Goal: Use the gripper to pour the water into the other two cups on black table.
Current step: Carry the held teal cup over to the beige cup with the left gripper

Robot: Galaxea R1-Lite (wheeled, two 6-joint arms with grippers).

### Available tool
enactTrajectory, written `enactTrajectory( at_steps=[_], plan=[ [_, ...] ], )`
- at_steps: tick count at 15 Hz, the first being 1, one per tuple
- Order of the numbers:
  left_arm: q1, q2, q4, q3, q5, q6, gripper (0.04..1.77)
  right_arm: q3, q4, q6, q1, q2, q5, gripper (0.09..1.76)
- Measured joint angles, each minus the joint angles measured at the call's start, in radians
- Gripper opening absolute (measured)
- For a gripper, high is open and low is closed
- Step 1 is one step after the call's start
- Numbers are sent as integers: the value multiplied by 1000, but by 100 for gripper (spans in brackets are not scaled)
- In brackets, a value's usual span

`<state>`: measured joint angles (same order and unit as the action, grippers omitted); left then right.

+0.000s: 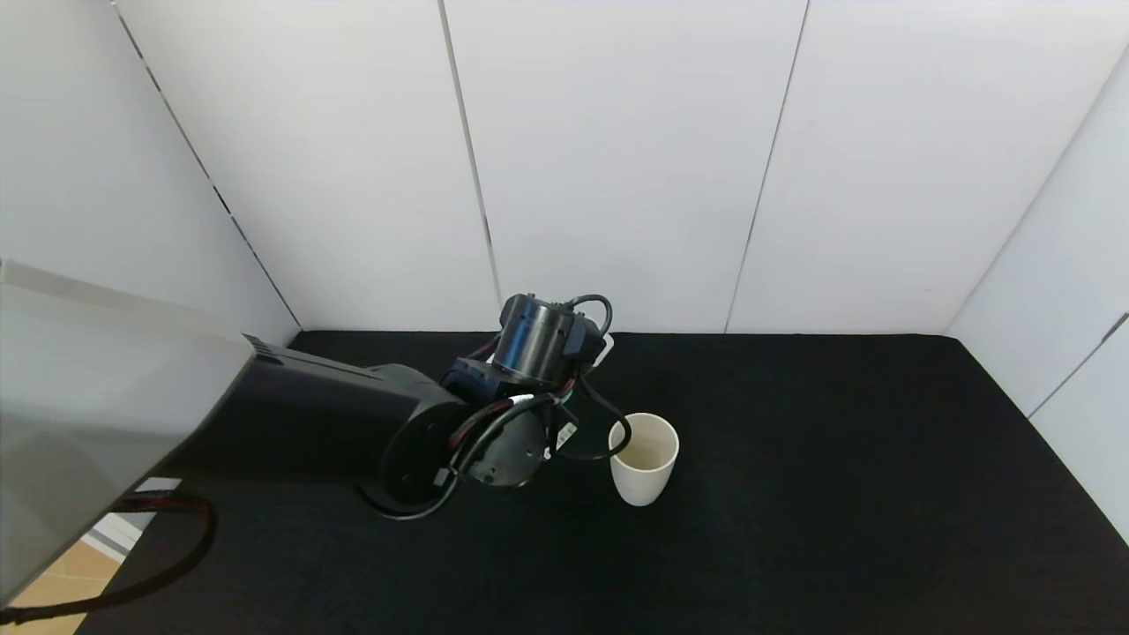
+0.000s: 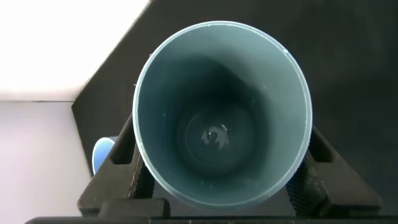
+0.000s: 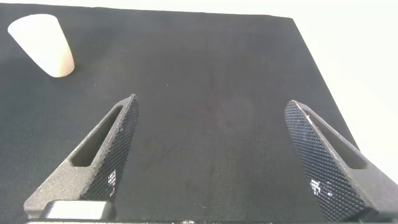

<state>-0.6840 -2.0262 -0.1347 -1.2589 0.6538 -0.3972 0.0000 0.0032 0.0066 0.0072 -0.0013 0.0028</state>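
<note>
Item: the left gripper, a black arm end with a shiny dark metal cylinder and looping cables, is reaching over the middle of the matte black felt-like table; its jaws are clamping on a teal-green tapered plastic tumbler, one finger on each flank, seen from the left wrist camera looking into the mouth. The tumbler's floor is showing only a small glint and scattered droplets, so it is appearing nearly drained, as a judgement. Item: a cream-white matte handleless cup is standing upright at about 3 o'clock of the left wrist in the head view, just beside its cables; its interior is looking pale, and whether water is lying in it cannot be told. Item: a light periwinkle-blue cup is peeking from behind the left finger, mostly hidden; its fill is likewise unreadable. Item: the right gripper is hovering idle well above bare table, textured jaws standing wide apart, holding nothing. Progress, judged: pouring is looking largely done, with setting the tumbler down remaining.
</note>
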Motion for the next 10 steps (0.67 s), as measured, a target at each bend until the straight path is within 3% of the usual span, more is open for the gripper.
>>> enactTrajectory(
  at_steps=[10],
  plan=[
    [-31, -6, 39, -87, 79, -273, 116, 0, 0, 0, 0, 0, 0, 171]
  ],
)
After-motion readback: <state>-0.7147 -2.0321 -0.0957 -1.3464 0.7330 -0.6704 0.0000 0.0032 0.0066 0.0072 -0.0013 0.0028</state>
